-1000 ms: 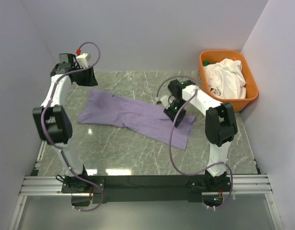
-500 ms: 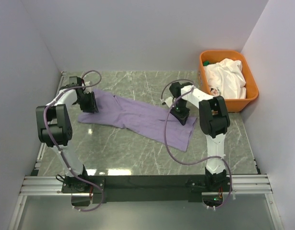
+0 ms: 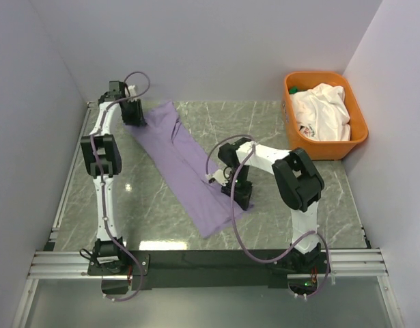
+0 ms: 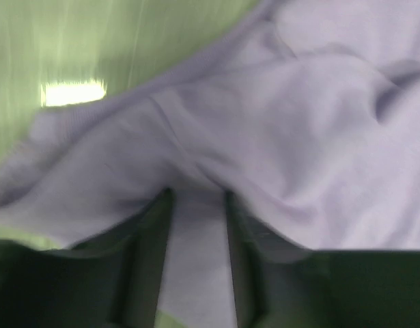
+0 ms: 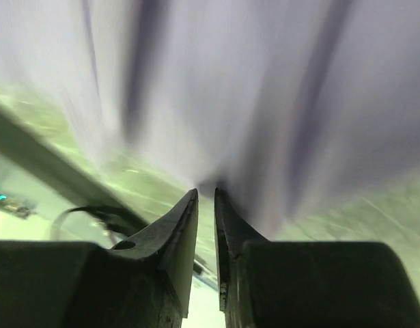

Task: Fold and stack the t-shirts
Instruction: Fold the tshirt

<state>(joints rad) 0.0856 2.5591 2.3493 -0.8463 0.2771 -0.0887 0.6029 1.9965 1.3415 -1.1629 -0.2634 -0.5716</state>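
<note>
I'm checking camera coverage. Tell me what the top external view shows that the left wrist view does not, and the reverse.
Only the top view: the orange tub holding a white shirt, the right arm, and the purple shirt seen at full length. Only the left wrist view: the left jaws up close, open over the cloth, and a glare patch. Both: the purple shirt and the marble table.

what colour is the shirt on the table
The shirt is plain light purple, clearest in the top view.
</note>
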